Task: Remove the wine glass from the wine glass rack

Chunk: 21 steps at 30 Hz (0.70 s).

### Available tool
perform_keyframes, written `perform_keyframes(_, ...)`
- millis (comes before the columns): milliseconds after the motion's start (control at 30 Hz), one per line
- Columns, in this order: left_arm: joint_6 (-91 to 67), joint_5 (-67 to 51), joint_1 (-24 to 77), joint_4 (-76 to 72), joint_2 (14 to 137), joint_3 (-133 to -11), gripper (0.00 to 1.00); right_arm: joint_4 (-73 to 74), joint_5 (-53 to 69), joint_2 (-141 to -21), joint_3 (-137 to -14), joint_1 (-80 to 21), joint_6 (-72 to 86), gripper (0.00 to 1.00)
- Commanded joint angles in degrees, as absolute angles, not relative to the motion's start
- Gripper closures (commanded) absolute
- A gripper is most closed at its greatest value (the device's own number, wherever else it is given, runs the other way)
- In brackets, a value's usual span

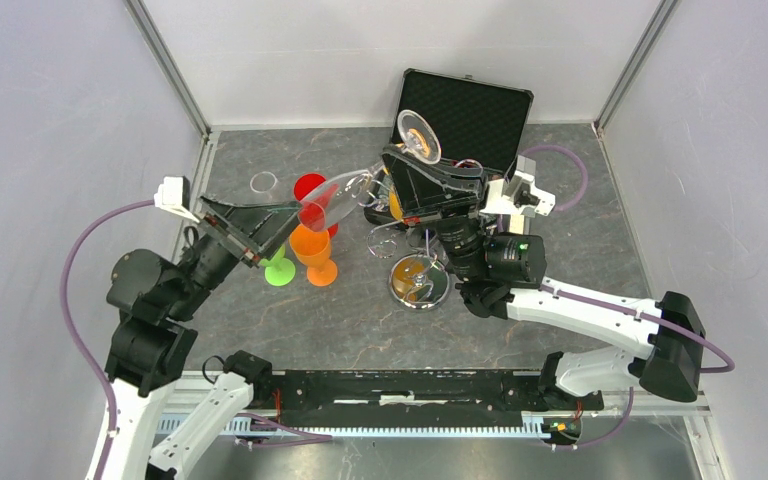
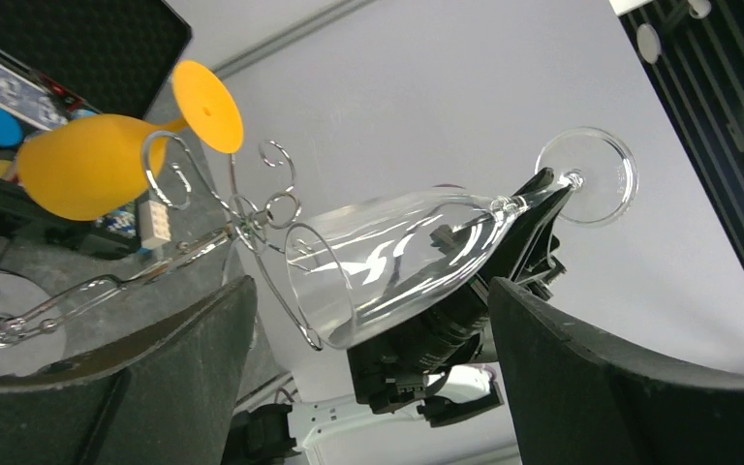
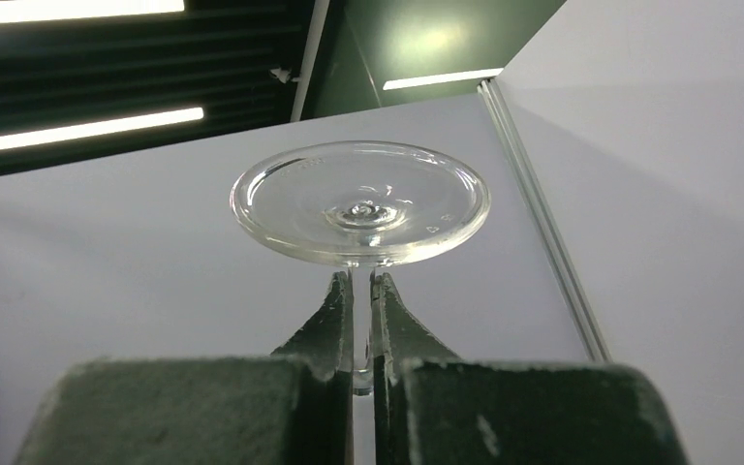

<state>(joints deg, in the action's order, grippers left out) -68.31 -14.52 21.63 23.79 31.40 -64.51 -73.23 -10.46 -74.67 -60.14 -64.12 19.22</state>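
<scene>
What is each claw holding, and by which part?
Right claw: clear wine glass, pinched by the stem just under the foot. Left claw: open, holding nothing.

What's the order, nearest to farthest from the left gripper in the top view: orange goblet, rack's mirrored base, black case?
1. Orange goblet, just beside the left gripper.
2. Mirrored base, mid-table, further right.
3. Black case, open at the back.
</scene>
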Motion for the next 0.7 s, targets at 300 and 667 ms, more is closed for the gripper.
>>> perform_keyframes(300, -78.3, -25.21, 21.69, 0.28, 32.22, -57.54, 0.4, -78.71, -17.31, -72.82, -58.56, -64.34, 26.19, 1.0)
perform_keyframes(667, -84.38, -28.05, 21.67, -15.62, 31.68, -54.94, 0.75, -77.9, -21.07, -73.05, -57.7, -64.29, 30.94, 1.0)
